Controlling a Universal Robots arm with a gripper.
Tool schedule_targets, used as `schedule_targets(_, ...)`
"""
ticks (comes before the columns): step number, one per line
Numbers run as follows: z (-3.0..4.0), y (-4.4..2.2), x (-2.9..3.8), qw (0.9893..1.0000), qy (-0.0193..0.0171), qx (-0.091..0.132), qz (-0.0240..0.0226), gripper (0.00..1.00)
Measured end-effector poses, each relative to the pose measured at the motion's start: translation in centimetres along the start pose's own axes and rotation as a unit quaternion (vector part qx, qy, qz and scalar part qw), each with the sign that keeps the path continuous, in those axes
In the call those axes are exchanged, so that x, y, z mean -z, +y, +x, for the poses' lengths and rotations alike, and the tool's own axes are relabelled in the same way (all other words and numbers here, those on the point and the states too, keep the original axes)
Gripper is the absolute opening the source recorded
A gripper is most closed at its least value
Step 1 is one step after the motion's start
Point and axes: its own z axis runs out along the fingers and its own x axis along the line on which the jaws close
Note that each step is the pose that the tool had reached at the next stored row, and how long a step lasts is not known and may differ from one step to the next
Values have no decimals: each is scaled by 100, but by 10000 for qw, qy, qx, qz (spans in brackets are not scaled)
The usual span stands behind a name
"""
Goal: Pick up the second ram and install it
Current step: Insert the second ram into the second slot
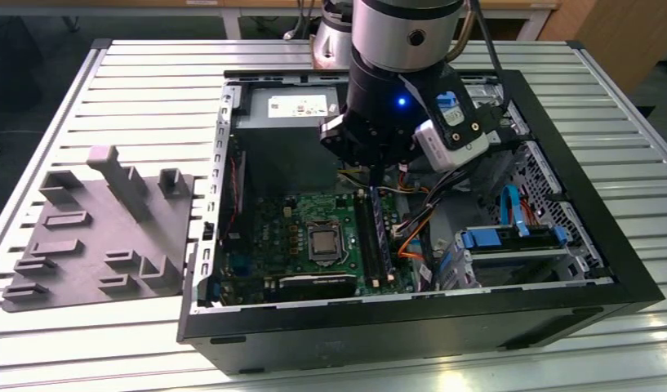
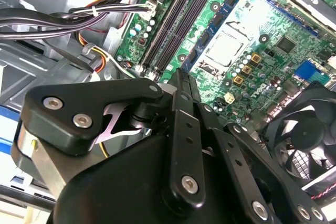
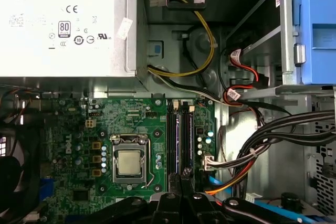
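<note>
Open PC case (image 1: 420,322) lies flat on slatted alu table (image 1: 148,65). Grey moulded tray (image 1: 94,237) sits just beside case, on exterior view's left. Inside case: green mobo (image 1: 273,237) w/ bare CPU (image 3: 128,162) in socket, silver PSU (image 3: 63,24) w/ pale label, black fan (image 2: 307,135), blue drive clips (image 1: 495,238), and blk/yellow/orange cables (image 3: 273,135) near mobo edge.

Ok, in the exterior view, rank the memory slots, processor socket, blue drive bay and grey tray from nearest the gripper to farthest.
From the gripper:
1. Memory slots, beneath it.
2. Processor socket, toward the exterior view's left.
3. Blue drive bay, toward the exterior view's right.
4. Grey tray, outside the case, far left.
</note>
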Motion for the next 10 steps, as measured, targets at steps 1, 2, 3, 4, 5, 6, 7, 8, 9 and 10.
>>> schedule_targets(1, 0, 0, -3, 10000, 0, 0, 0, 12)
schedule_targets(2, 0, 0, -6, 10000, 0, 0, 0, 12)
schedule_targets(3, 0, 0, -9, 10000, 0, 0, 0, 12)
schedule_targets(4, 0, -1, -12, 10000, 0, 0, 0, 12)
schedule_targets(5, 1, -1, -15, 10000, 0, 0, 0, 12)
schedule_targets(6, 1, -1, -18, 10000, 0, 0, 0, 12)
schedule_targets(7, 1, -1, -21, 10000, 0, 0, 0, 12)
schedule_targets(8, 1, -1, -24, 10000, 0, 0, 0, 12)
schedule_targets(9, 1, -1, -26, 10000, 0, 0, 0, 12)
schedule_targets(10, 1, -1, -29, 10000, 0, 0, 0, 12)
